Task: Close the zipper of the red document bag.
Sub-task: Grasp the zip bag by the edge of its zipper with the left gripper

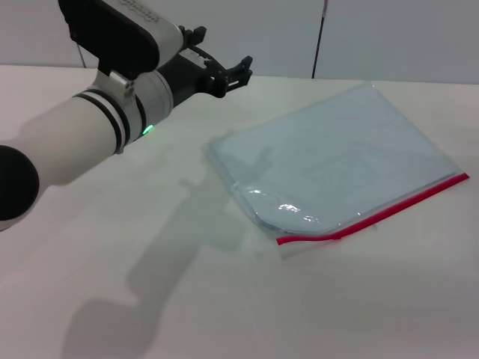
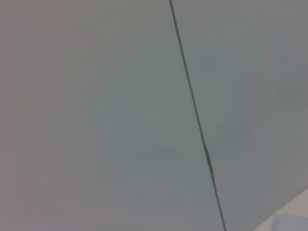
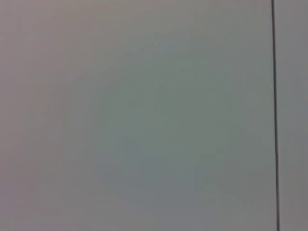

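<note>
Left gripper [image 1: 228, 73] was held open and empty, well apart from the bag [image 1: 337, 161].
It looked thin, floppy and slippery; the zipper [image 1: 374, 215] end should be pinched.

Bag [image 1: 340, 161]: flat translucent pale blue-grey pouch w/ rounded corners, lying skewed on table, right of centre. Zipper [image 1: 389, 210]: thin bright red strip along the near long edge, running corner to corner; slight kink near its left end.

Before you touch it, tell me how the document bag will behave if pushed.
The pale blue-grey document bag looks thin and glossy, so it would probably slide on the table. Its near corner by the zipper bulges, suggesting floppy plastic that may buckle.
</note>
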Available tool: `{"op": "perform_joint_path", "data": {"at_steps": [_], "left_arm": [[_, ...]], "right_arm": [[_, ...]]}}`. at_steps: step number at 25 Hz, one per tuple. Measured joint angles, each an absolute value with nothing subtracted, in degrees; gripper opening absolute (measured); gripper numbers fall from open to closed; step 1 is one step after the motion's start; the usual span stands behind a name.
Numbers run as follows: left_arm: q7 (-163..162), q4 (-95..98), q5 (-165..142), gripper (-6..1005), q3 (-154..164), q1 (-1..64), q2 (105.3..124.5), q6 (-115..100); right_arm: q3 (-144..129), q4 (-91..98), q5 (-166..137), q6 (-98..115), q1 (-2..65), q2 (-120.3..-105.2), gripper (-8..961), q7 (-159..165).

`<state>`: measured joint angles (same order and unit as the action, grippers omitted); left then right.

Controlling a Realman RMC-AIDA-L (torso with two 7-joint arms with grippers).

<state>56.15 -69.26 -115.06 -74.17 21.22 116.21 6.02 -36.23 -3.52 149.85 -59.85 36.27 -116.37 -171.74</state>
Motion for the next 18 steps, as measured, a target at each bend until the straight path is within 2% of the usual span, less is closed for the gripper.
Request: {"op": "perform_joint_path", "data": {"at_steps": [6,18], "left_arm": [[56.1,-68.8,-114.7,889,-74.8,20.6,116.29,2.8],[51.7,-65.4,-114.4,888,-68.8,18.9,116.4,-17.7]], "right_arm": [[-36.2,-3.5,149.9,-59.9,36.5,-116.45,756,-171.7],[-35.5,-3.5,149.9,-59.9,36.6,-116.54,756,-171.7]]}}
